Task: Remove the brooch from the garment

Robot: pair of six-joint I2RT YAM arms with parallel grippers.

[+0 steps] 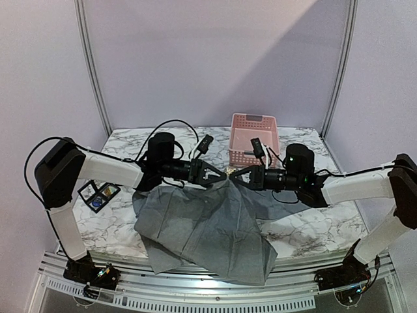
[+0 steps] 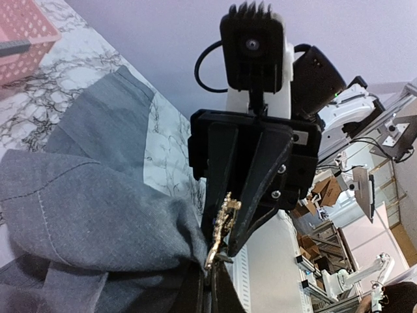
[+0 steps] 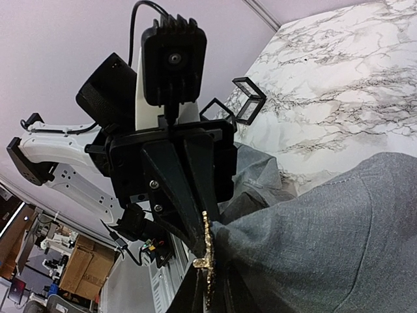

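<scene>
Left wrist: brooch between right claw's tips, grip unclear; left claw pinches garment.

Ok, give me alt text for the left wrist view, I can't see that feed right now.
The right gripper faces the camera head-on, its two black fingers narrowing to a V around a gold brooch at the bunched edge of the grey garment. The garment spreads left across the marble table, with a corner of a pink basket at top left.

Even purplish light; diagonal shadow on back wall; garment weave sharp, backgrounds soft.
</scene>
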